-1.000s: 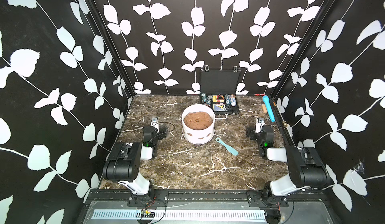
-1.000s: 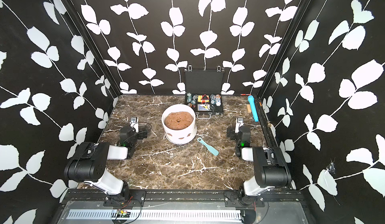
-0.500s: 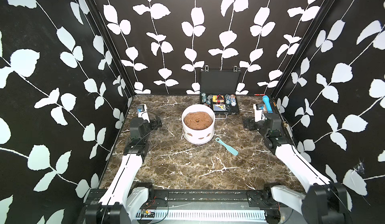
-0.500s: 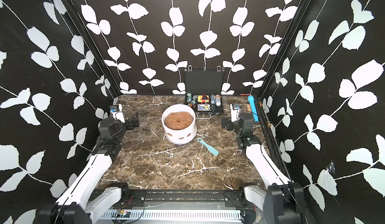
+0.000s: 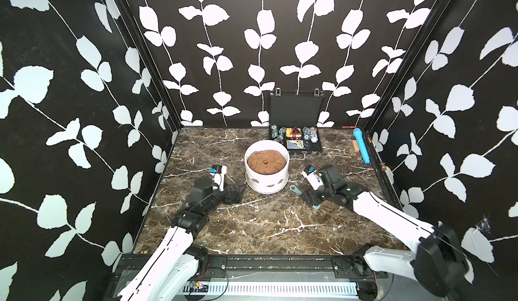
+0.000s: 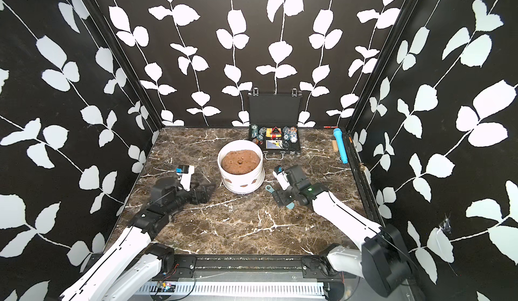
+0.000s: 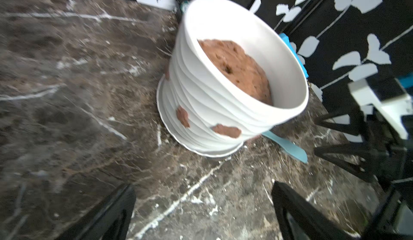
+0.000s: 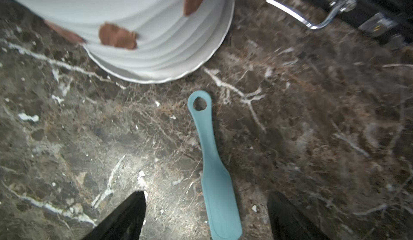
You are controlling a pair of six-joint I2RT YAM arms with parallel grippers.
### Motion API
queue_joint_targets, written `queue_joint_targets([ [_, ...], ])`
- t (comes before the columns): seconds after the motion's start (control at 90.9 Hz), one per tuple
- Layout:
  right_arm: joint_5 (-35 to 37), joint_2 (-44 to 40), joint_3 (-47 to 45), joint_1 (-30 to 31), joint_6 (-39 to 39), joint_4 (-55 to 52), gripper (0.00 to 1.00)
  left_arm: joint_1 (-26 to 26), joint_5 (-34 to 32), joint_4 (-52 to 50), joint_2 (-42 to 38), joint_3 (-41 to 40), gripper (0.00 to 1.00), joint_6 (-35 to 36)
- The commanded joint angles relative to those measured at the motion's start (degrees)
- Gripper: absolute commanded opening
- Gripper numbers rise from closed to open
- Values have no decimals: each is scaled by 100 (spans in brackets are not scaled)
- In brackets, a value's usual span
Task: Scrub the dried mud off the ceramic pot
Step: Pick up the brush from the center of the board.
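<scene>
right gripper (image 8: 205,196): jaws wide apart, above the teal scraper (image 8: 207,142) lying flat, gripping nothing
left gripper (image 7: 203,185): wide open, empty, just beside the pot
ceramic pot (image 5: 266,183): upright, mid tabletop (image 5: 252,229), nearer back edge
dried mud (image 7: 226,130): patches low on its ribbed wall

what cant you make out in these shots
The ceramic pot, far wall: turned away in both top views, so any dried mud there is unseen.
The teal tool: its wide end is cut off by the right wrist view's edge; the right gripper covers its middle in both top views.
The black case, print on the poker chips: too small to tell in both top views.
</scene>
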Motion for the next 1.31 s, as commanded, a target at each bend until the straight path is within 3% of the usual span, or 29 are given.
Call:
queue_joint_targets([
  [0.0, 234, 451, 97, 107, -95, 182, 84, -354, 88, 451, -39, -241, 99, -365],
  [0.176, 331, 1302, 586, 143, -68, -19, 76, -881, -229, 721, -1, -387, 99, -444],
  [0.682, 402, 2369, 1043, 145, 463, 58, 49, -1113, -322, 1264, 294, -505, 99, -573],
  [1.023, 639, 2543, 909, 145, 654, 311, 30, -1215, -360, 1403, 459, -529, 99, -639],
  [1.144, 713, 2448, 849, 138, 679, 361, 18, -1255, -313, 1472, 622, -459, 99, -625],
  [1.298, 811, 2096, 725, 107, 711, 417, 13, -1283, -298, 1518, 705, -432, 99, -608],
])
